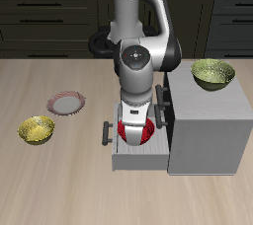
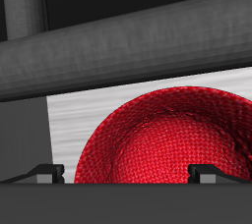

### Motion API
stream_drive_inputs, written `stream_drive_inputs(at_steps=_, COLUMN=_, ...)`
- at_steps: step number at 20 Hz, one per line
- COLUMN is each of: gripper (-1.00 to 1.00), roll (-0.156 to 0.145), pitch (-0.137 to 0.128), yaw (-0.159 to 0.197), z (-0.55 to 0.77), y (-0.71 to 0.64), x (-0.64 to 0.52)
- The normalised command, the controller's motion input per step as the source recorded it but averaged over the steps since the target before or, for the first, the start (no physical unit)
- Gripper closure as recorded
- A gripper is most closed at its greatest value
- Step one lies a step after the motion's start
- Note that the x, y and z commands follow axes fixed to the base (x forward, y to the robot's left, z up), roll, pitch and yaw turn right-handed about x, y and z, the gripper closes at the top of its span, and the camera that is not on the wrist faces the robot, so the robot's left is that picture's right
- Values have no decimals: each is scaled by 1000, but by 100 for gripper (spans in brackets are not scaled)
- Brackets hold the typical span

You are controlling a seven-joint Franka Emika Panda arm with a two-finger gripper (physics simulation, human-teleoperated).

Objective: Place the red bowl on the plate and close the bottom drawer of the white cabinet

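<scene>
While the red bowl (image 1: 134, 131) sits inside the open bottom drawer (image 1: 121, 156) of the white cabinet (image 1: 206, 130), neither part of the task is complete. The gripper (image 1: 135, 120) hangs directly over the bowl, low inside the drawer. The plate (image 1: 66, 103) lies bare on the tabletop, well apart from the cabinet and nearer the tabletop's back edge than the yellow-gold bowl (image 1: 38, 129). An olive-green bowl (image 1: 212, 73) stands on the cabinet's top.

Remaining work, judged from this layout: grasp the red bowl, lift it clear of the drawer, carry it to the plate, set it down, then return and push the drawer shut by its front, where the dark bar handle (image 1: 106, 132) projects.

In the wrist view the red bowl (image 2: 167, 140) fills much of the picture against the drawer's pale floor (image 2: 84, 120), with both fingertips (image 2: 49, 172) visible. They stand apart, roughly spanning part of the bowl's width, so the jaws appear spread and not clamped on anything. Contact with the rim cannot be confirmed.

Limits of visibility: in the exterior view the arm covers part of the bowl and the drawer's interior. The upper drawer front cannot be made out.
</scene>
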Motion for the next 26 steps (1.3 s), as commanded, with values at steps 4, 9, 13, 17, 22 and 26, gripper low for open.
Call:
stream_drive_inputs(at_steps=4, gripper=-100, roll=-27, pitch=15, yaw=-30, z=-149, y=-9, x=-39)
stream_drive_inputs(at_steps=9, gripper=100, roll=-37, pitch=37, yaw=-69, z=-85, y=-4, x=-58)
stream_drive_inputs(at_steps=13, gripper=100, roll=2, pitch=-14, yaw=22, z=75, y=-14, x=-71)
stream_drive_inputs(at_steps=17, gripper=100, roll=-4, pitch=12, yaw=-5, z=34, y=-59, x=-35)
stream_drive_inputs(at_steps=22, gripper=100, roll=-12, pitch=1, yaw=2, z=29, y=-59, x=-24)
stream_drive_inputs(at_steps=26, gripper=100, roll=6, pitch=5, yaw=13, z=7, y=2, x=23)
